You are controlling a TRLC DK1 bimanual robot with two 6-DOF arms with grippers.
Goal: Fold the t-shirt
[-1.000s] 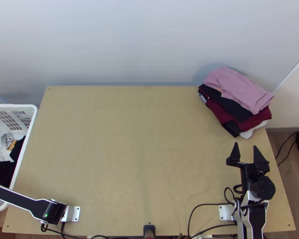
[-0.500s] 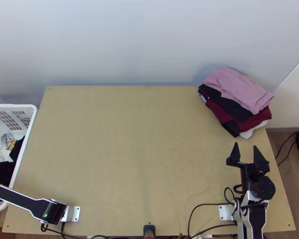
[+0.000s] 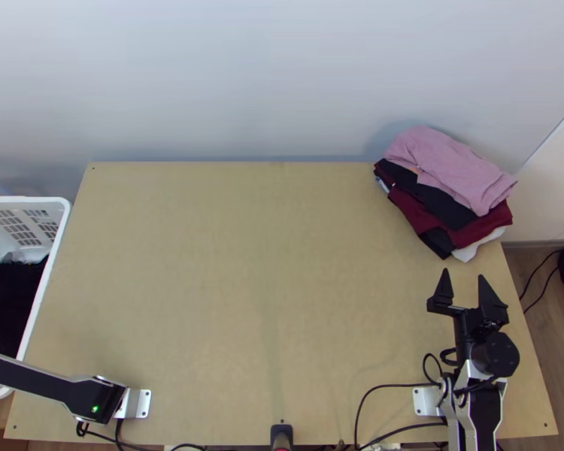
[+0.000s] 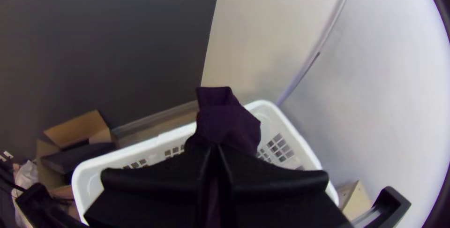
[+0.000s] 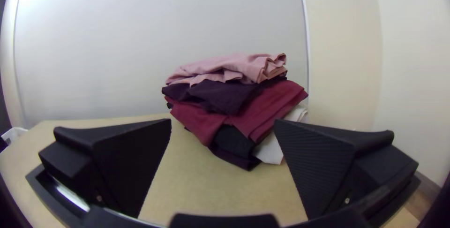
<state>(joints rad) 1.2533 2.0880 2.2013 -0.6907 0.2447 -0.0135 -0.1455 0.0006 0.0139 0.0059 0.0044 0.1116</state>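
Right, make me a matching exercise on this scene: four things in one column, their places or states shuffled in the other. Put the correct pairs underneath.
Things:
1. Pink cloth
2. White basket
3. Left gripper
4. Right gripper

Places or states:
A. Jaws closed on dark cloth
B. Beside the table
C. Jaws wide apart
D. On top of the clothes pile

Right pairs: 1-D, 2-B, 3-A, 4-C
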